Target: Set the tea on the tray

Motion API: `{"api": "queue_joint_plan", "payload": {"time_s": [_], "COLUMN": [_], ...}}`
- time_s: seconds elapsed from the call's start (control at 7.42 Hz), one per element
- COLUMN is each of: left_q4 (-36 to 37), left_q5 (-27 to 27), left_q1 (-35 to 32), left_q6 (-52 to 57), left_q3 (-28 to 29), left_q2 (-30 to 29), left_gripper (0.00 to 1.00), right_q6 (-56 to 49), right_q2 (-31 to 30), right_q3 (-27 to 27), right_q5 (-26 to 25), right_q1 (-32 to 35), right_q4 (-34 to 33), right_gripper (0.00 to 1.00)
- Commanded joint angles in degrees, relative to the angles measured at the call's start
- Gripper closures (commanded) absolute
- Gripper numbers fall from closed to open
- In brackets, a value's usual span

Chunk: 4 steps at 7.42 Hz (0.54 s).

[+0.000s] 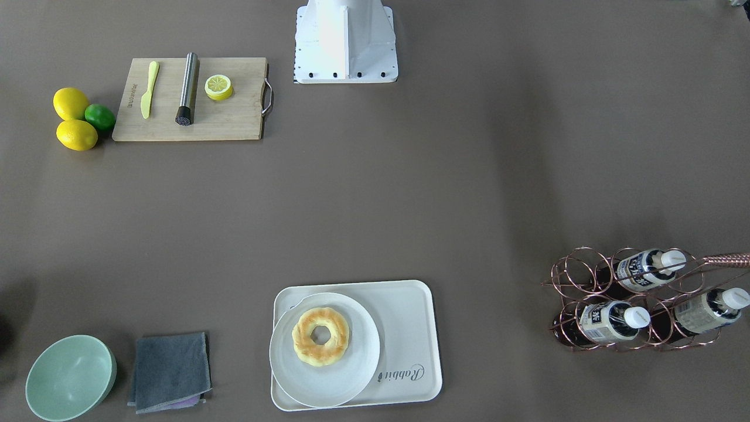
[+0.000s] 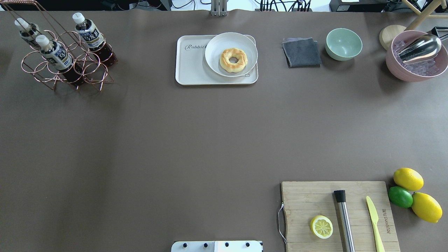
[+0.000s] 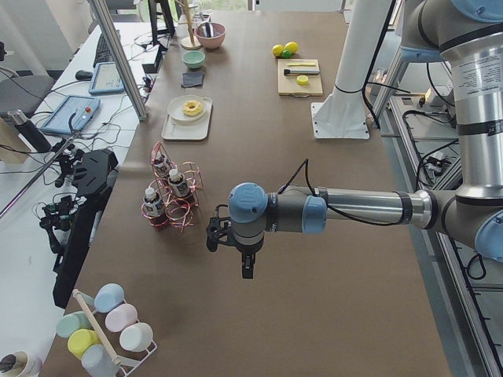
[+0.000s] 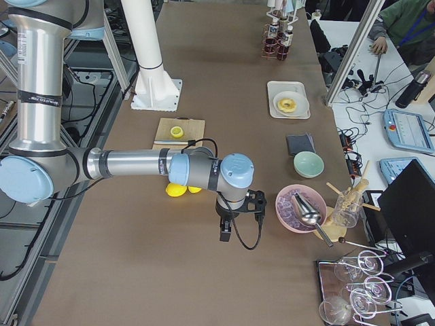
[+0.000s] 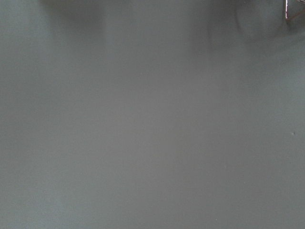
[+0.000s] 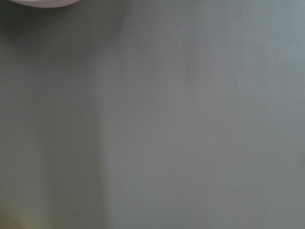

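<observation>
Three tea bottles (image 2: 89, 34) (image 1: 612, 320) with white caps and dark liquid lie in a copper wire rack (image 2: 36, 66) at the far left of the overhead view. The cream tray (image 2: 190, 68) (image 1: 410, 319) marked "Rabbit" sits at the far middle, with bare room on its lettered side. My left gripper (image 3: 247, 271) shows only in the exterior left view, hanging over bare table near the rack (image 3: 169, 196); I cannot tell if it is open or shut. My right gripper (image 4: 225, 236) shows only in the exterior right view, and I cannot tell its state either.
A round white plate (image 2: 217, 59) with a doughnut (image 2: 233, 60) covers much of the tray. A grey cloth (image 2: 301, 52), a green bowl (image 2: 343, 43) and a pink ice bowl (image 2: 416, 71) stand to its right. A cutting board (image 2: 315, 199), lemons and a lime (image 2: 400, 196) are near right.
</observation>
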Motion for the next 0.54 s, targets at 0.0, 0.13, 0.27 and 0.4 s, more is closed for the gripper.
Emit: {"api": "queue_joint_plan", "payload": {"time_s": [0.0, 0.13, 0.27, 0.4], "left_q4": [-0.01, 0.07, -0.01, -0.36], "left_q5": [-0.14, -0.05, -0.23, -0.84], "left_q1": [-0.04, -0.04, -0.04, -0.13], "left_q6": [-0.06, -0.15, -0.15, -0.15], "left_q3": [-0.99, -0.90, -0.81, -1.16], "left_q2": [-0.72, -1.33, -1.34, -1.60], "left_gripper": [0.02, 0.02, 0.02, 0.02], "right_q6": [0.05, 0.05, 0.05, 0.05], "right_q2": [0.17, 0.43, 0.52, 0.52], "right_q3": [0.14, 0.06, 0.05, 0.05], "right_q5": [0.08, -0.01, -0.01, 0.07], "right_q1": [0.00, 0.00, 0.00, 0.00], "right_q4": [0.08, 0.08, 0.08, 0.08], "right_gripper": [0.00, 0.00, 0.00, 0.00]}}
